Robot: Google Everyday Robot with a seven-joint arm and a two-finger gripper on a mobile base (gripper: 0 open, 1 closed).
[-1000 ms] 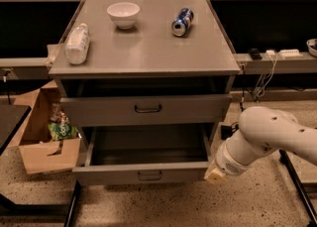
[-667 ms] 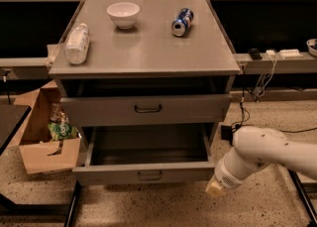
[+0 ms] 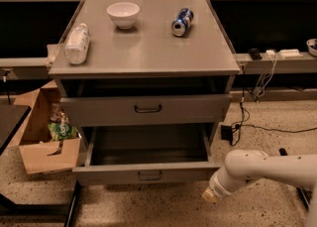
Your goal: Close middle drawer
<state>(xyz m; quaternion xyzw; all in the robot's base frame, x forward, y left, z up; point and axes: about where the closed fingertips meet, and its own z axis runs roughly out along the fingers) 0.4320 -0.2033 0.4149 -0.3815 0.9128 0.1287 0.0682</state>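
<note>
The middle drawer [image 3: 119,173] is pulled far out of the grey cabinet. Its low front panel carries a small dark bar handle [image 3: 149,175], and its long shallow tray looks empty. My gripper [image 3: 211,195] sits at the end of the white arm [image 3: 267,169] that comes in from the right. It hangs low near the floor, just right of and slightly in front of the drawer's right front corner, apart from the panel.
The drawer above [image 3: 99,109], with a taller front panel, stands slightly open. On the cabinet top [image 3: 148,47] are a white bowl [image 3: 123,14], a lying can [image 3: 182,21] and a plastic bottle [image 3: 76,43]. An open cardboard box [image 3: 47,146] stands at the left. Cables [image 3: 247,117] lie at the right.
My gripper has sunk almost straight down, from beside the drawer's right front corner toward the floor. The drawer has not moved.
</note>
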